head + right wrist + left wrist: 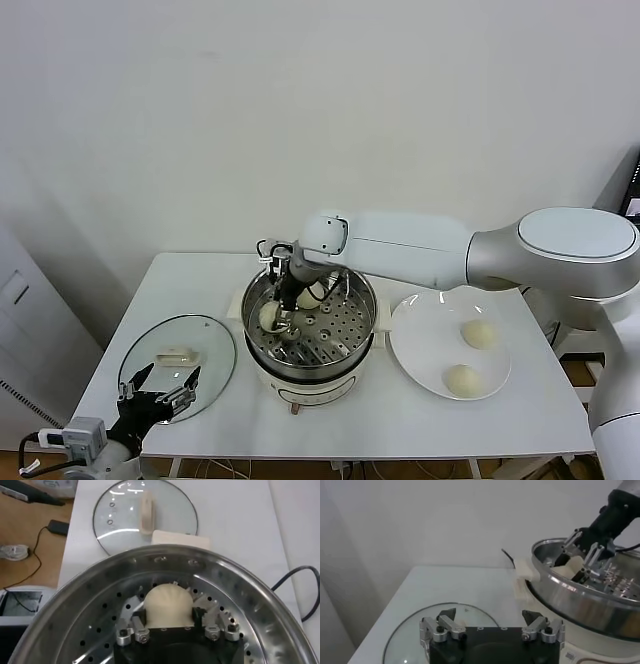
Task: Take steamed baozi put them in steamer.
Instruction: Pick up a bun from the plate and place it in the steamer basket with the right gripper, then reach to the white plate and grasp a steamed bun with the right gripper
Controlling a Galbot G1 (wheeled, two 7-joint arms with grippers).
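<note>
The steamer (352,322), a steel pot with a perforated tray on a white base, stands mid-table. My right gripper (277,322) reaches into it and is opening around a cream-white baozi (268,317), low over the tray at the pot's left side. In the right wrist view the baozi (167,604) sits between both fingers (139,618) above the perforated tray (100,625). A second baozi (311,296) lies in the steamer behind the gripper. Two more baozi (479,334) (461,379) lie on the white plate (430,335). My left gripper (160,393) is open and empty at the table's front left.
The glass lid (205,345) with its cream handle (175,356) lies flat left of the steamer, under my left gripper (490,617). The plate touches the steamer's right side. A black cord (295,577) runs off behind the pot. The wall is close behind.
</note>
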